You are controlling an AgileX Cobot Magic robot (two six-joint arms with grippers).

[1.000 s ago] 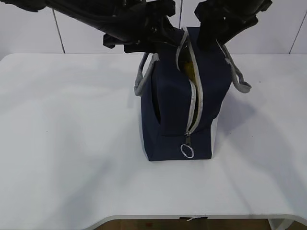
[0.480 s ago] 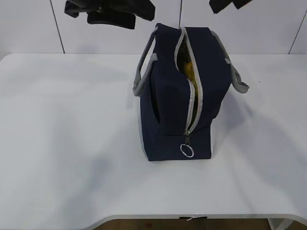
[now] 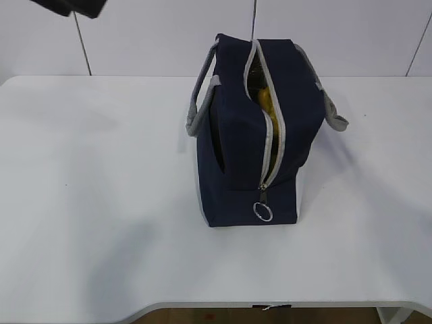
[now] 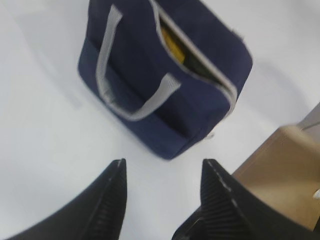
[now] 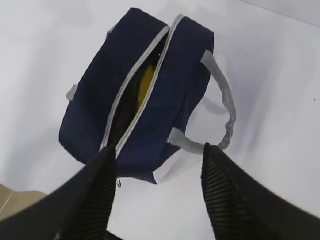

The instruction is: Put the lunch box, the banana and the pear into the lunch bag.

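The navy lunch bag (image 3: 246, 142) stands upright in the middle of the white table (image 3: 101, 202), its zipper partly open along the top and its ring pull (image 3: 263, 212) hanging at the near end. Something yellow (image 3: 264, 99) shows through the slit; I cannot tell whether it is the banana or the pear. The lunch box is hidden. My left gripper (image 4: 164, 162) hangs open and empty, high to the left of the bag (image 4: 150, 85). My right gripper (image 5: 159, 148) is open and empty above the bag (image 5: 175, 90), where the yellow patch (image 5: 146, 82) shows again.
Grey strap handles (image 3: 200, 101) droop on both sides of the bag. The table's front edge (image 3: 270, 304) runs near the bottom of the exterior view. Brown floor or a box (image 4: 285, 170) lies beyond the table edge in the left wrist view.
Both arms have risen off the top of the bag. The left one has drawn away to the upper left; the right one has left the exterior view. The bag stays put.
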